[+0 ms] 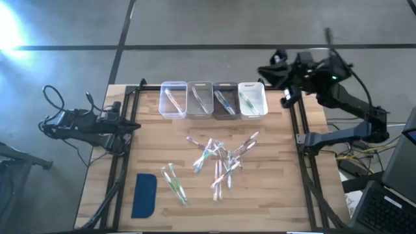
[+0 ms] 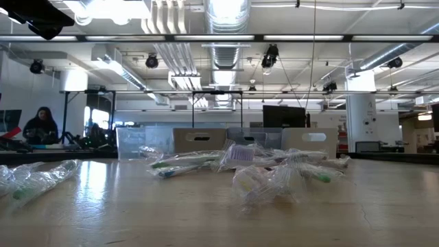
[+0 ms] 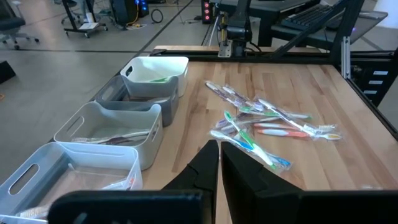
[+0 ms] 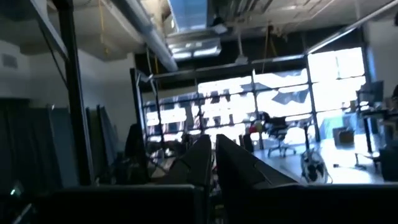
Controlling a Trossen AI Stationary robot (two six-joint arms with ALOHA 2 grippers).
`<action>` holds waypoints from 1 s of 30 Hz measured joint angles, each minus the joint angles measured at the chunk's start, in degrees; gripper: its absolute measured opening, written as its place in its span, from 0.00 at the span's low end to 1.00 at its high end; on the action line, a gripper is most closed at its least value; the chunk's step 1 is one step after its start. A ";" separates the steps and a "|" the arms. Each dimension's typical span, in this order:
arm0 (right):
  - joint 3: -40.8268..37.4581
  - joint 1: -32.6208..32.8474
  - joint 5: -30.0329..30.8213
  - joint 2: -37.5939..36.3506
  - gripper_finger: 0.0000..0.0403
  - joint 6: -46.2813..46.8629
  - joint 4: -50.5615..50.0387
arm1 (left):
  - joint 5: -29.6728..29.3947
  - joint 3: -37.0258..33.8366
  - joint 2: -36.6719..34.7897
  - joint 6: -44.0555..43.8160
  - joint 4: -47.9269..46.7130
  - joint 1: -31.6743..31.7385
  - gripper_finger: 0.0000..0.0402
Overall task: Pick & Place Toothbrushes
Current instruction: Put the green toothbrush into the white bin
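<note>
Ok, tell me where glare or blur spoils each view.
High view: bright glare at the top-left floor corner. Low view: ceiling lights blown out, nearest wrapped toothbrushes blurred. Left wrist view: evenly lit, bins sharp. Right wrist view: dark, backlit by bright windows.

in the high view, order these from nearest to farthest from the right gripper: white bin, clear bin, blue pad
Measured from the right gripper, raised over the table's far edge:
1. white bin, right end of the bin row
2. clear bin, left end of the row
3. blue pad, near left corner
</note>
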 joint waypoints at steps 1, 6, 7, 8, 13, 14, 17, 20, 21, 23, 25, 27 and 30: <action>1.59 1.02 -0.06 1.41 0.03 -0.95 -1.52 | 0.00 0.00 0.00 0.00 -0.02 0.00 0.06; 9.03 5.32 0.08 7.43 0.03 -3.15 -10.16 | 0.00 0.00 0.00 -0.02 -0.01 0.00 0.06; 10.41 6.13 0.10 8.42 0.03 -3.53 -11.72 | 0.00 0.00 0.00 -0.02 0.00 0.00 0.06; 11.81 6.93 0.20 9.33 0.03 -3.65 -13.25 | 0.00 0.00 0.00 -0.02 0.00 0.00 0.06; 17.19 10.93 0.33 13.14 0.02 -3.63 -20.16 | 0.00 0.00 0.00 0.00 0.00 0.00 0.06; 18.06 11.88 0.34 13.84 0.02 -3.61 -20.91 | 0.00 0.00 0.00 -0.02 -0.01 0.00 0.06; 20.62 14.79 0.34 15.79 0.02 -3.61 -22.78 | 0.00 0.00 0.00 -0.02 -0.02 0.00 0.06; 23.29 17.64 0.34 17.76 0.02 -3.61 -24.70 | 0.00 0.00 0.00 -0.01 -0.01 0.00 0.06; 24.27 18.64 0.36 18.42 0.02 -3.59 -25.41 | 0.00 0.00 0.00 -0.01 0.00 0.00 0.06; 26.13 20.59 0.49 19.76 0.02 -2.37 -27.59 | 0.00 0.00 0.00 -0.02 -0.02 0.00 0.06; 27.97 22.78 0.54 20.95 0.02 0.52 -29.67 | 0.00 0.00 0.00 -0.02 -0.02 0.00 0.06; 29.88 25.22 1.70 22.11 0.02 2.78 -33.43 | 0.00 0.00 0.00 0.00 0.00 0.02 0.06; 32.40 29.57 7.48 23.86 0.02 5.50 -40.69 | 0.00 0.00 0.00 0.00 -0.01 0.02 0.06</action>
